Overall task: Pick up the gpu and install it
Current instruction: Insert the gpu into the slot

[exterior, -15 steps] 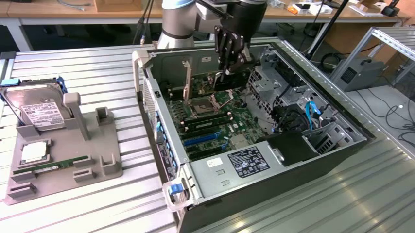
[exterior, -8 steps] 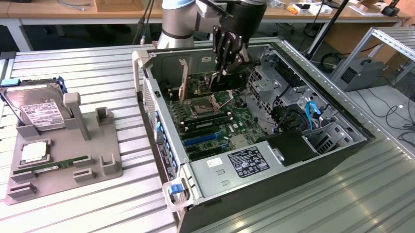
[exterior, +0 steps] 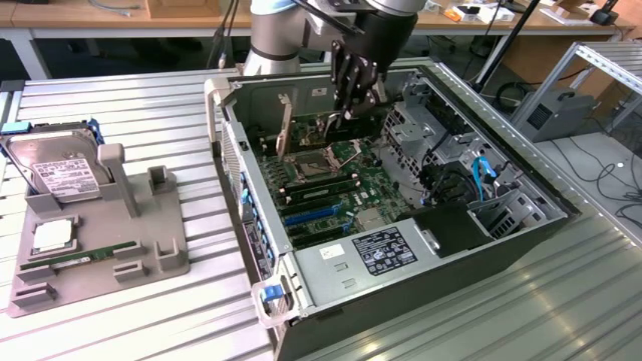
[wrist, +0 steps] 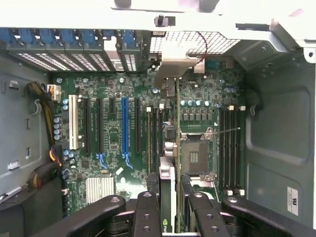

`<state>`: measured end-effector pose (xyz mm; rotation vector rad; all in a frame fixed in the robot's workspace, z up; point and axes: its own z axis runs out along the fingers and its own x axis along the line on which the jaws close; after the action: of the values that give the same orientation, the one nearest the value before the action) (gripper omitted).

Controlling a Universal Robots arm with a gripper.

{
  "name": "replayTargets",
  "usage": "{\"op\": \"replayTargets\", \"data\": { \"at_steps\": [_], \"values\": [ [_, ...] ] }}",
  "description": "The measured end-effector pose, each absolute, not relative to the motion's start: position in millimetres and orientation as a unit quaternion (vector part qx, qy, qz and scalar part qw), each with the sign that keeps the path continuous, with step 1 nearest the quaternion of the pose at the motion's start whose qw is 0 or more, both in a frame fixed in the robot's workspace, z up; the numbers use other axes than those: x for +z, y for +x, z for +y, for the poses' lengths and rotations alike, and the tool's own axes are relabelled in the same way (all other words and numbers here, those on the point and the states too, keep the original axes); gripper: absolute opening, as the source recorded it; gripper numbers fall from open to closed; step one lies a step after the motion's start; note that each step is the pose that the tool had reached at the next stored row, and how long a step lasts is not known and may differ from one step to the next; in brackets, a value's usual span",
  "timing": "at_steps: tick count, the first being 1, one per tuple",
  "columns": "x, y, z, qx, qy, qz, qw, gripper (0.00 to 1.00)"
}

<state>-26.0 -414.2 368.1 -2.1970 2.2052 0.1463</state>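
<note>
A: Exterior view, entry one. Arm (exterior: 276, 30) reaches down into the open PC case (exterior: 522, 218), which lies on its side on the ribbed metal surface (exterior: 131, 316). State of the end effector (exterior: 353, 113)?

B: Closed on the gpu (exterior: 346, 128). Card is held on edge, above the motherboard (exterior: 321, 192), towards the rear of the case. Silver bracket (exterior: 285, 124) points at the rear wall.

A: Wrist view check?

B: End effector (wrist: 170, 207) fingers (wrist: 148, 212) clamp either side of the gpu (wrist: 167, 182). Thin green board edge runs from the fingers towards the bracket (wrist: 175, 66), which sits by the perforated rear grille. Card lies beside the CPU socket (wrist: 194, 158), parallel with the expansion slots; blue slot (wrist: 124, 123) is further over and unoccupied. Whether the card edge touches a slot, cannot tell.

A: Rest of the surface?

B: Grey fixture tray (exterior: 101, 248) at the exterior view's left, well apart from the case. Hard drive (exterior: 56, 169) stands tilted in its holder; RAM stick (exterior: 80, 258) stands on edge in its groove.
</note>
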Motion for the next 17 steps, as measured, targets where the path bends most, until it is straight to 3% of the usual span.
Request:
{"op": "replayTargets", "data": {
  "at_steps": [3,17],
  "values": [
    [367,-26,-420,0.055,-0.705,0.707,0.021,0.27],
    [362,-26,-434,0.056,-0.705,0.707,0.022,0.27]
  ]
}}
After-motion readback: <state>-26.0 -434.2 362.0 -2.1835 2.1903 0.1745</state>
